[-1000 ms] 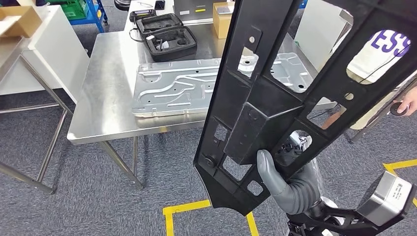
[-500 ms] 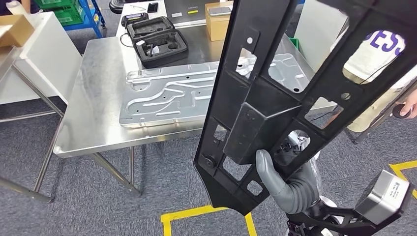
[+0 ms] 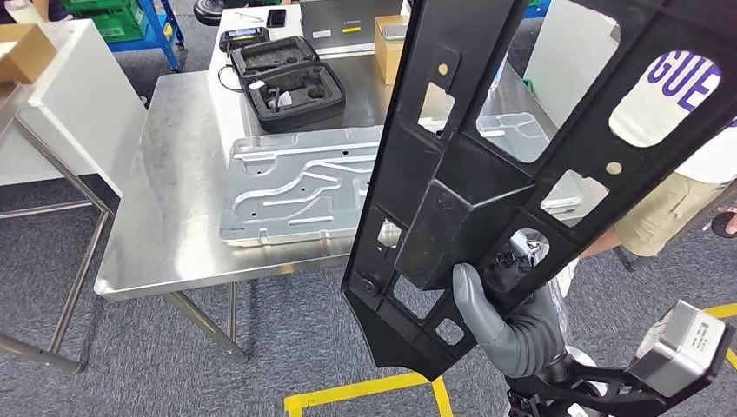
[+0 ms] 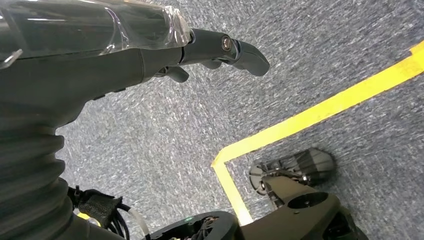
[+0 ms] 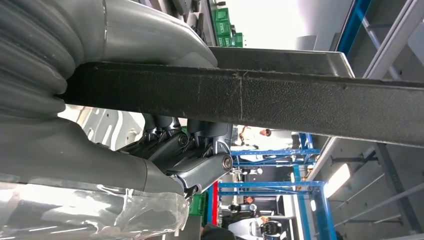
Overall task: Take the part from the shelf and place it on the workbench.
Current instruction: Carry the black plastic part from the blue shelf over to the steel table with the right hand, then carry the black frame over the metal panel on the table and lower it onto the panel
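The part (image 3: 487,174) is a long black plastic frame with several cut-outs, held upright and tilted in front of me in the head view. My right hand (image 3: 504,326) grips its lower end, thumb on the front face and fingers behind it. The right wrist view shows that hand (image 5: 150,150) clamped on the part's black edge (image 5: 280,102). The steel workbench (image 3: 174,208) stands ahead and to the left, beyond the part. My left hand (image 4: 150,55) hangs over the grey carpet with fingers (image 4: 240,50) stretched out, holding nothing.
On the workbench lie a stamped silver metal panel (image 3: 295,187), an open black foam-lined case (image 3: 287,82) and a cardboard box (image 3: 391,39). A person (image 3: 678,182) stands close at the right. A white table (image 3: 69,104) is at the left. Yellow tape (image 3: 365,395) marks the floor.
The camera has shifted, so the workbench now sits lower and further left in the picture. The person at the right has stepped nearer. The part stays the same in my right hand.
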Action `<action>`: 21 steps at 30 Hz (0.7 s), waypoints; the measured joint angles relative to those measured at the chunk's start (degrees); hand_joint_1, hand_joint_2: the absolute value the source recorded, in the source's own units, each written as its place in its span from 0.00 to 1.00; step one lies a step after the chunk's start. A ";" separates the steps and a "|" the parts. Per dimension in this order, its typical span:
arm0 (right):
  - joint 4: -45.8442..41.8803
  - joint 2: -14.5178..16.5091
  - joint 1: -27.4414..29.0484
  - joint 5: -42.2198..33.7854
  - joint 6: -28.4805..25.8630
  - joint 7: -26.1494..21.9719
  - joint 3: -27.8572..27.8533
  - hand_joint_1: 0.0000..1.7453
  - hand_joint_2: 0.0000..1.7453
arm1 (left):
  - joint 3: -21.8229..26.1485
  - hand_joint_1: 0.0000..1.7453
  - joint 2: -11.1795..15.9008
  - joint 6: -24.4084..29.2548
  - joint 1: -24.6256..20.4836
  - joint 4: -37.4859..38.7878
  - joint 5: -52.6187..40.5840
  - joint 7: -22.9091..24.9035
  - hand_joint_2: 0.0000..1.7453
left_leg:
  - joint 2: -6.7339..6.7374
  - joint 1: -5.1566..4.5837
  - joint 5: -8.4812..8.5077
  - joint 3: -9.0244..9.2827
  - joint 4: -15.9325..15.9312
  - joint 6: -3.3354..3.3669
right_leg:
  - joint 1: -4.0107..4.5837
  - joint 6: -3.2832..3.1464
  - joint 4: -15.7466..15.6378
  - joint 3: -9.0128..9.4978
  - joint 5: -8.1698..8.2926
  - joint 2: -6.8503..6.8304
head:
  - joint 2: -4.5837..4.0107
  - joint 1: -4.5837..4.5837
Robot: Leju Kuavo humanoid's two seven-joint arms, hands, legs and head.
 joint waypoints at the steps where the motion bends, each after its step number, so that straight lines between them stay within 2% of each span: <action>1: 0.00 0.00 -0.01 0.00 0.00 0.00 0.00 1.00 1.00 | -0.01 0.00 -0.01 0.00 0.04 0.00 0.01 0.00 1.00 | -0.05 0.08 -0.58 0.74 0.01 -0.18 | -0.03 0.03 -3.22 0.59 2.30 -0.01 | 0.00 0.02; 3: 0.00 0.00 -0.02 0.00 0.00 0.00 0.00 1.00 1.00 | -0.01 0.00 -0.01 0.00 0.01 0.00 0.01 0.00 1.00 | -0.11 0.19 -1.56 1.94 0.00 -0.54 | -0.12 0.03 -10.14 2.54 7.61 -0.02 | -0.01 0.04; 4: 0.00 0.00 -0.03 0.01 0.00 0.00 0.00 1.00 1.00 | -0.01 0.00 -0.01 0.00 0.00 0.00 0.01 0.00 1.00 | -0.11 0.22 -1.83 2.24 0.00 -0.64 | -0.15 0.01 -12.17 3.16 9.29 -0.02 | -0.02 0.04; 6: 0.00 0.00 -0.02 0.01 0.00 0.00 0.00 1.00 1.00 | -0.01 0.00 -0.01 0.00 0.01 0.00 0.01 0.00 1.00 | -0.11 0.20 -2.00 2.16 -0.04 -0.73 | -0.18 0.01 -13.22 3.43 10.35 -0.02 | -0.01 0.04; 8: 0.01 0.00 -0.02 0.01 0.00 0.01 0.01 1.00 1.00 | 0.00 0.00 -0.01 0.00 -0.10 0.00 0.03 0.01 1.00 | -0.13 0.06 -2.45 2.40 0.06 -1.05 | -0.02 -0.35 -14.04 3.61 10.41 -0.11 | 0.00 0.00; 10: -0.01 0.01 -0.12 0.00 0.01 0.04 0.02 1.00 1.00 | 0.00 0.00 0.01 -0.04 -0.27 0.00 0.03 0.01 1.00 | -0.05 0.00 -3.09 2.51 1.36 -1.88 | 0.11 -1.57 -14.59 4.21 10.01 -0.15 | 0.00 -0.05; 12: -0.04 0.02 -0.30 0.00 0.03 0.05 0.02 1.00 1.00 | -0.01 0.00 -0.02 -0.09 -0.45 0.00 0.01 0.01 1.00 | 0.10 0.27 -4.18 -0.08 6.48 -2.83 | 0.09 -2.67 -14.76 5.03 9.69 -0.12 | 0.00 -0.20; 14: -0.03 0.02 -0.35 0.00 0.04 0.04 0.04 1.00 1.00 | -0.01 0.00 -0.05 -0.10 -0.54 0.00 0.03 0.01 1.00 | 0.17 0.61 -6.73 -5.14 14.37 -3.46 | 0.17 -2.98 -14.78 5.67 8.94 -0.13 | 0.00 -0.32; 15: -0.03 0.02 -0.34 -0.01 0.04 0.03 0.04 1.00 1.00 | -0.01 0.00 -0.05 -0.10 -0.57 0.00 0.06 -0.02 1.00 | 0.19 0.71 -8.03 -7.51 17.40 -3.64 | 0.22 -3.02 -14.78 6.07 8.52 -0.11 | -0.01 -0.32; 16: -0.02 0.02 -0.34 -0.01 0.04 0.03 0.05 1.00 1.00 | 0.00 0.00 -0.05 -0.10 -0.62 0.00 0.08 -0.04 1.00 | 0.20 0.77 -8.64 -9.10 18.75 -3.71 | 0.26 -3.02 -14.78 6.58 8.06 -0.08 | -0.01 -0.32; 17: -0.02 0.02 -0.34 -0.01 0.04 0.03 0.06 1.00 1.00 | 0.01 0.00 -0.05 -0.10 -0.68 0.00 0.09 -0.06 1.00 | 0.21 0.78 -8.03 -9.68 17.97 -3.65 | 0.31 -2.99 -14.78 7.25 7.56 -0.06 | -0.01 -0.33; 18: -0.02 0.02 -0.37 -0.01 0.04 0.02 0.05 1.00 1.00 | 0.01 0.00 -0.05 -0.10 -0.75 0.00 0.09 -0.06 1.00 | 0.21 0.76 -6.12 -9.25 15.13 -3.47 | 0.35 -2.94 -14.79 8.06 6.99 -0.05 | -0.01 -0.33; 20: -0.02 0.02 -0.45 -0.01 0.04 0.02 0.06 1.00 1.00 | -0.01 0.00 -0.03 -0.10 -0.66 0.01 0.08 -0.01 1.00 | 0.23 0.41 -0.25 -7.10 6.95 -2.68 | 0.42 -2.72 -14.90 9.55 5.88 -0.03 | -0.01 -0.31; 21: -0.01 0.03 -0.51 0.00 0.04 0.02 0.07 1.00 1.00 | -0.01 0.00 0.01 -0.11 -0.59 0.01 0.07 0.00 1.00 | 0.26 0.13 1.66 -6.24 3.89 -2.27 | 0.40 -2.51 -15.04 10.04 5.45 0.01 | -0.01 -0.30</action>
